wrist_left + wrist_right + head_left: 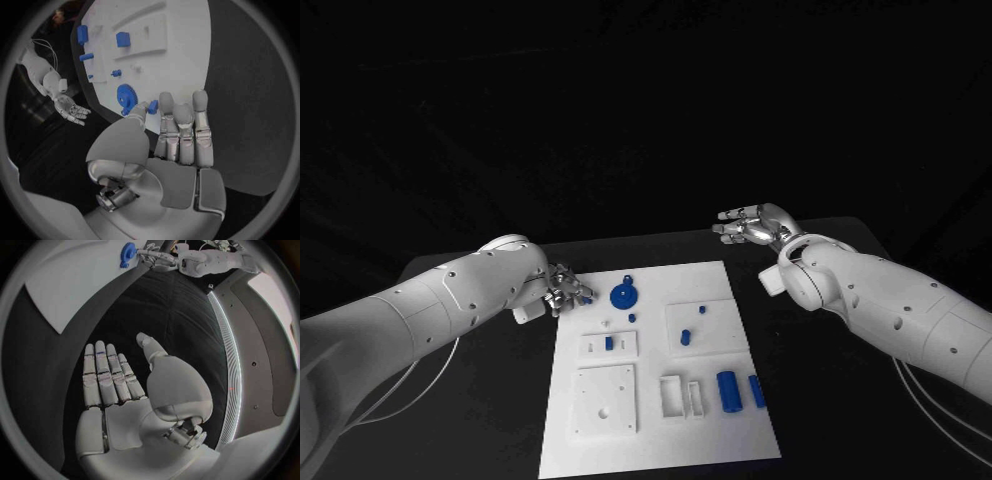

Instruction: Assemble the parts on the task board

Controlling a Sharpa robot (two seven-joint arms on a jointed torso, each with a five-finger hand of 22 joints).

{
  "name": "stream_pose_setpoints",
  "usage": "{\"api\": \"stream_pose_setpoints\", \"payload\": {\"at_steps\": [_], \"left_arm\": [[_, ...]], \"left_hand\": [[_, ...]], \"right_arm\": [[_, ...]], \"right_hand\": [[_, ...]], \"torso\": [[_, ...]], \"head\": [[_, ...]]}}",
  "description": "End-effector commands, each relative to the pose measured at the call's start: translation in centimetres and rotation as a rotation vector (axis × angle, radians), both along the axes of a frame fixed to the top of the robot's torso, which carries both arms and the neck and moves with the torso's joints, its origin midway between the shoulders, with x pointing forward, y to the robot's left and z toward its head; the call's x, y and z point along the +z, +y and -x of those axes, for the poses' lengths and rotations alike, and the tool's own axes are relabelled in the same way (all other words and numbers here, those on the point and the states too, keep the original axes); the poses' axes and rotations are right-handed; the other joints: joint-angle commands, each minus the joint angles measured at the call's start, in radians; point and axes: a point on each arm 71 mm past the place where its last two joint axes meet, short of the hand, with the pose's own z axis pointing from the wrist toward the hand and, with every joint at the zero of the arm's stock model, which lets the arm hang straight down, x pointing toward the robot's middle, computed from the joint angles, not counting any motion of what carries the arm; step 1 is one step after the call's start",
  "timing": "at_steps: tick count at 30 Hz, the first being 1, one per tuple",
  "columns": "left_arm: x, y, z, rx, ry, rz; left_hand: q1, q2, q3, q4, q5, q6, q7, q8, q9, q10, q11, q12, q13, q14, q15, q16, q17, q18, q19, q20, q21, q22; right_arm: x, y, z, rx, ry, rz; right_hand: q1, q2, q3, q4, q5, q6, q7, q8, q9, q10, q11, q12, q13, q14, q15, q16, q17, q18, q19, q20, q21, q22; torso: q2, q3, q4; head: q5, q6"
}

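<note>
Your robot's left hand (560,290) sits at the far-left corner of the white rectangular task board (733,440), thumb and a fingertip closed on a small blue plastic piece (152,106), just beside the round blue toothed gear (626,296) lying on the board's far end. The right hand (757,226) hangs off the board's far right corner over bare table, fingers straight and side by side, grasping nothing.

The remaining blue parts lie spread on the plate: a small peg (632,318) near the gear, two short pieces (687,336) on a raised white panel, another (609,343) standing in the left panel, and two longer blue cylinders (728,389) toward the near edge.

The risk sits in that pinch. The piece is tiny against your hand's fingers and only its tip shows, so a slight tilt on the way to its seat could jam it at the hole's mouth or flick it loose. You also have the gear almost touching your fingers; a careless sweep could nudge it out of place. Whether the board is fixed down cannot be told, so a hard push might slide it.

The table (473,400) is matte black, draped in dark cloth behind, and the surrounding room lies in deep shadow.
</note>
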Motion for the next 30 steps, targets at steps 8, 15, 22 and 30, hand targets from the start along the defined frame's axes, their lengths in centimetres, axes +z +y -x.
{"api": "stream_pose_setpoints", "payload": {"at_steps": [8, 15, 22, 30], "left_arm": [[-0.26, -0.16, 0.22, -0.007, 0.019, 0.032], [-0.25, -0.13, 0.30, -0.003, 0.022, 0.048], [-0.24, 0.04, 0.49, 0.013, 0.030, 0.068], [-0.14, 0.24, 0.75, 0.017, 0.030, 0.083]], "left_hand": [[0.005, 0.014, 0.028, -0.019, 0.021, -0.001, -0.013, 0.020, 0.027, -0.002, -0.006, 0.009, 0.001, -0.004, -0.007, 0.009, 0.000, -0.010, -0.002, -0.006, 0.009, 0.020], [0.012, 0.025, 0.054, -0.044, 0.036, 0.001, -0.018, 0.028, 0.044, 0.002, -0.010, 0.011, 0.002, -0.001, -0.010, 0.013, 0.002, -0.011, -0.002, -0.009, 0.015, 0.020], [-0.023, 0.018, 0.142, -0.063, 0.110, -0.002, -0.029, 0.054, 0.137, 0.009, -0.017, 0.010, 0.005, 0.005, -0.016, 0.014, 0.007, -0.018, -0.005, -0.017, 0.028, 0.020], [-0.018, 0.032, 0.195, -0.091, 0.206, -0.003, -0.029, 0.055, 0.157, 0.010, -0.017, 0.007, 0.004, 0.005, -0.017, 0.015, 0.009, -0.015, -0.005, -0.017, 0.031, 0.020]], "right_arm": [[-0.02, 0.18, -0.05, 0.010, -0.001, -0.002], [-0.09, 0.25, -0.10, 0.012, 0.002, -0.002], [-0.18, 0.20, -0.14, 0.012, 0.008, -0.001], [-0.25, 0.03, -0.17, 0.009, 0.011, 0.001]], "right_hand": [[0.005, 0.001, 0.009, -0.005, -0.003, 0.001, -0.002, -0.004, -0.002, -0.003, -0.003, -0.004, -0.002, -0.006, 0.000, -0.005, -0.001, -0.015, -0.007, 0.000, 0.002, -0.001], [0.005, 0.001, 0.009, -0.005, -0.003, 0.001, -0.002, -0.004, -0.002, -0.003, -0.003, -0.004, -0.002, -0.006, 0.000, -0.005, -0.001, -0.015, -0.007, 0.000, 0.002, -0.001], [0.003, 0.001, 0.011, -0.005, -0.002, -0.001, -0.001, -0.004, -0.002, -0.003, -0.003, -0.004, -0.002, -0.006, 0.000, -0.005, -0.001, -0.016, -0.010, 0.000, 0.001, -0.001], [0.003, 0.000, 0.012, -0.006, 0.000, -0.002, -0.001, -0.004, -0.002, -0.003, -0.003, -0.004, -0.002, -0.006, 0.001, -0.005, -0.001, -0.016, -0.011, 0.000, 0.001, -0.001]], "torso": [[0.000, -0.0008, 0.0002], [0.000, -0.0006, 0.0004], [0.000, -0.0006, 0.0007], [-0.001, -0.0002, 0.0019]], "head": [[-0.002, -0.001], [-0.002, -0.002], [-0.003, -0.001], [-0.003, -0.002]]}}
